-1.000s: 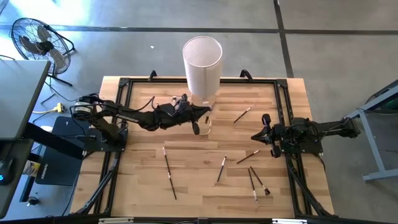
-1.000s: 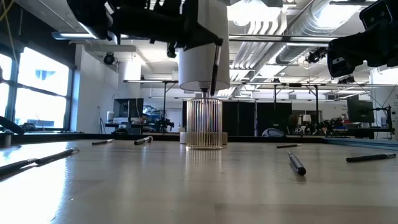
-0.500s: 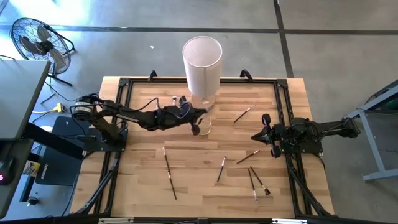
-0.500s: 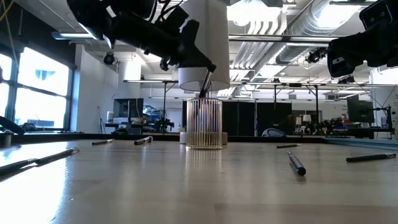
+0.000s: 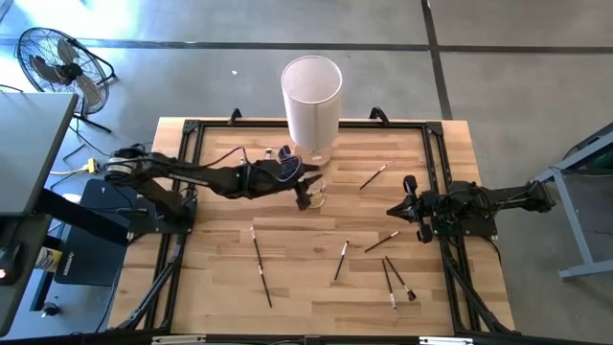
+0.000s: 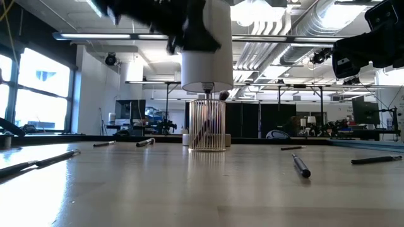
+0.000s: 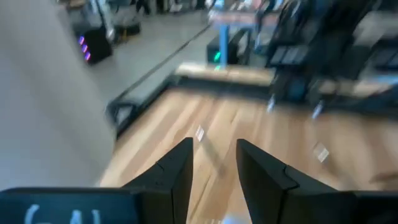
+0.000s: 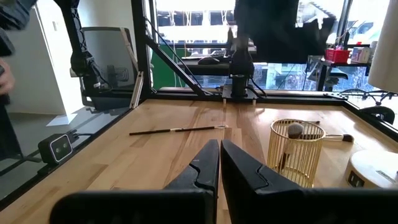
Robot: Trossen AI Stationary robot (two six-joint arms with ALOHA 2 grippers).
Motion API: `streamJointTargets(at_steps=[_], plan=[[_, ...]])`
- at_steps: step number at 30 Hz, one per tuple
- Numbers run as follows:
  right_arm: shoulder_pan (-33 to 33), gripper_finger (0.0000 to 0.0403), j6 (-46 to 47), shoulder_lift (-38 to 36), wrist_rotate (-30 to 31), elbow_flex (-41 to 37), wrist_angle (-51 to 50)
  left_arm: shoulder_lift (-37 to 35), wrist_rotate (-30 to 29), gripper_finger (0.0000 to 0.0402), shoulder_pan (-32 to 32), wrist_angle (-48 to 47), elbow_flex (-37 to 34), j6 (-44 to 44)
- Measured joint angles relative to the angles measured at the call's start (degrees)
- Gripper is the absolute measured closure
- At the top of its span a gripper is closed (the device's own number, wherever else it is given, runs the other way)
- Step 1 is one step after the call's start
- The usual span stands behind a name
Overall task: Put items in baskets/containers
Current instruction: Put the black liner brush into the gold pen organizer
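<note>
A small ribbed, yellowish clear cup (image 6: 207, 125) (image 8: 295, 152) stands in front of the tall white cylinder (image 5: 311, 96). One brush leans inside it, its bristle head (image 8: 295, 129) above the rim. My left gripper (image 5: 305, 195) hovers just above and beside the cup (image 5: 320, 197). In the left wrist view its fingers (image 7: 177, 171) stand apart with nothing between them. Several brushes lie on the wood: a long one (image 5: 261, 264), one (image 5: 341, 259) at centre, one (image 5: 374, 175) farther back. My right gripper (image 5: 393, 210) waits shut at the right, above the table.
The white cylinder (image 6: 205, 47) stands directly behind the cup, near the table's far edge. A black frame (image 5: 192, 134) borders the table. More brushes (image 5: 393, 280) lie near my right arm. A floor fan (image 5: 53, 62) stands off the table's far left.
My left gripper has opened and let go of the brush, which now leans in the cup. The gripper has otherwise hardly moved. The right arm has not moved.
</note>
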Motion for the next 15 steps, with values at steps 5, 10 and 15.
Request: streamJointTargets(at_steps=[5,10,15], plan=[[0.02,0.0391,-0.02,0.09,0.02,0.00,-0.15,-1.49,-0.09,0.0280,-2.42,-20.89,11.04,-0.66],[0.00,0.0391,-0.02,0.07,0.00,0.02,-0.17,-1.89,-2.19,0.0280,-4.81,-35.02,21.79,-11.01],[0.01,0.0391,-0.01,0.07,0.00,0.02,-0.17,-1.98,-2.27,0.0280,-6.92,-43.00,26.52,-25.42]])
